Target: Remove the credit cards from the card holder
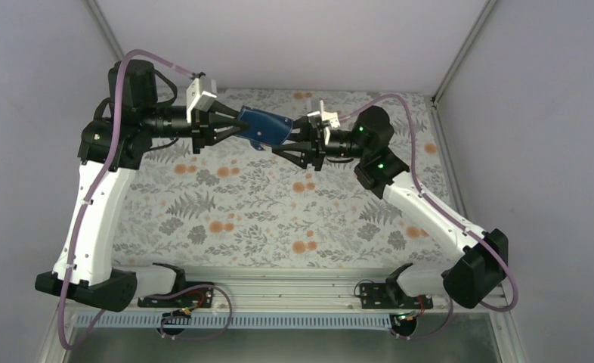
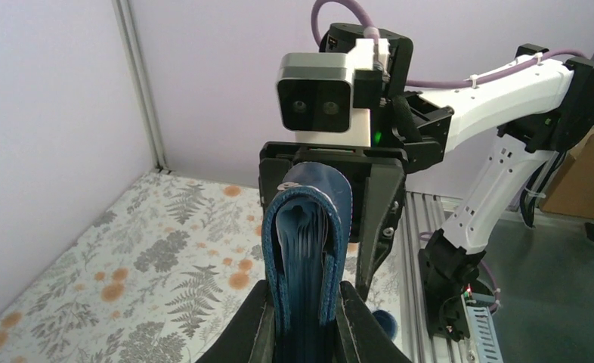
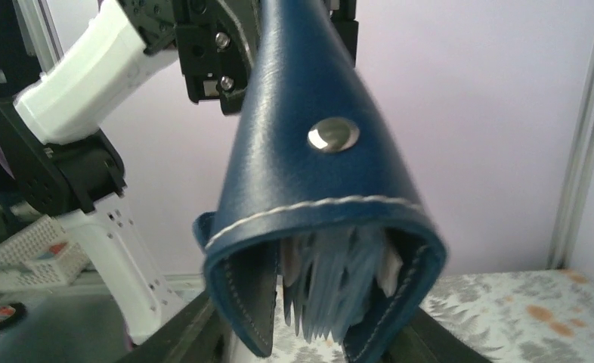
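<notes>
You have the card holder [image 1: 265, 127] up in the air, above the far part of the flower-patterned bench [image 1: 226, 204], stretched almost level between the two arms. The left hand [image 1: 241, 125] pinches one end of it: in the left wrist view its two black fingers [image 2: 252, 325] press on both outer faces, and the navy cover stands up between them with its layered, lighter blue pockets seen edge-on.

The right hand [image 1: 292, 140] meets the holder from the opposite side. In the right wrist view its fingers [image 3: 196, 333] stand one on each side of the gaping end, very close to the stitched rim. Whether they already squeeze the cover or only stand beside it, I cannot tell.

On the outer face toward that camera you see a round metal snap [image 3: 333, 134]. Inside the gaping end hangs a bundle of pale, thin sheets [image 3: 339, 287], blurred; which of them are pockets and which are the credit cards is not clear. No card lies on the bench.
</notes>
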